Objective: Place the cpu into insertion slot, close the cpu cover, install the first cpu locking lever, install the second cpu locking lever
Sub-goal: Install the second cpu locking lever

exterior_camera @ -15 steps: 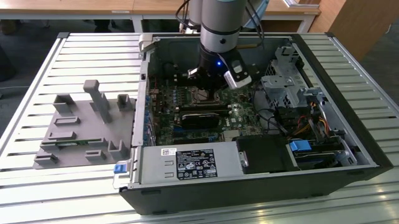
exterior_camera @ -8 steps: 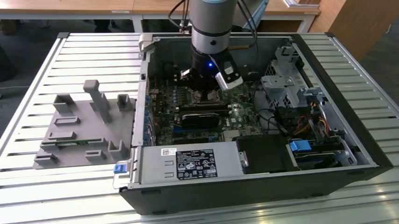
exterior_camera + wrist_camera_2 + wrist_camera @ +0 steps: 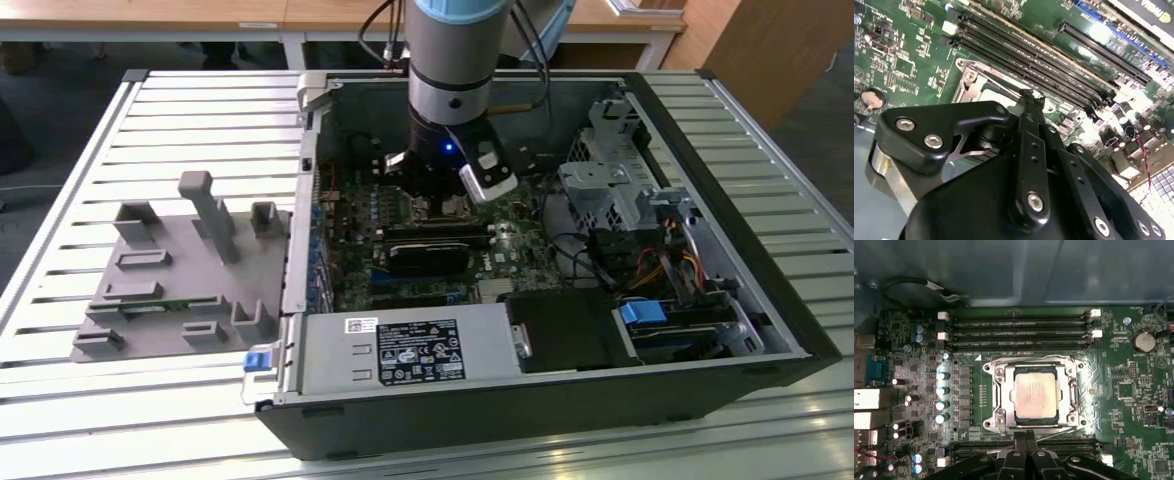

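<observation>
The gripper (image 3: pixel 1026 437) sits at the bottom middle of the first wrist view. Its two black fingertips are pressed together with nothing between them. They hang at the near edge of the insertion slot (image 3: pixel 1074 390).

The cpu (image 3: pixel 1035 393) lies flat in that slot, in the middle of the picture. The cpu cover (image 3: pixel 1004 395) is folded down around it, and the chip's dull silver face shows through the cover's square window. Thin wire levers run along the sides of the cover. I cannot tell if they are hooked down.

I think the chip is light, stiff and easy to hurt, so it is best held by its edges. The levers look thin and springy, and a push at the bent end would work best.

In the exterior view the gripper (image 3: pixel 447 195) is low inside the open computer case (image 3: pixel 747 340), in the upper middle.
</observation>
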You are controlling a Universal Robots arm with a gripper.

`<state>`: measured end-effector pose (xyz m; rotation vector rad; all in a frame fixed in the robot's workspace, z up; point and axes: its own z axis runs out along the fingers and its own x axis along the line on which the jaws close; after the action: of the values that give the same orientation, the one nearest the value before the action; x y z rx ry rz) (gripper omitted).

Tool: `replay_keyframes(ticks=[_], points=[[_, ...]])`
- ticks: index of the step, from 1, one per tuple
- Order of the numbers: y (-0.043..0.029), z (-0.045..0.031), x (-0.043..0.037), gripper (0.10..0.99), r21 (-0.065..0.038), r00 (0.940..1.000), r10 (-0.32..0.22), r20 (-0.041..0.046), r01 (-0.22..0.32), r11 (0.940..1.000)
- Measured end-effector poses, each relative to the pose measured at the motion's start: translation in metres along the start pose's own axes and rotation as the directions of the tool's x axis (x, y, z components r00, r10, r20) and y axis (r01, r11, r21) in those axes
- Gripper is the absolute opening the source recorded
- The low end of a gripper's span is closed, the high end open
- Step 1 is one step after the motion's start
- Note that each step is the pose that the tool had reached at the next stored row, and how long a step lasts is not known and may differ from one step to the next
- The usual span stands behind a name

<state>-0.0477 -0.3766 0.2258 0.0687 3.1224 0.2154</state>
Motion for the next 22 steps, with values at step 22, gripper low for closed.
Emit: replay_keyframes(ticks=[22], points=[[-0.0150,0.0175,0.0154,0.106,-0.032,1.0000,0.000,-0.0015,0.000,0.9995]])
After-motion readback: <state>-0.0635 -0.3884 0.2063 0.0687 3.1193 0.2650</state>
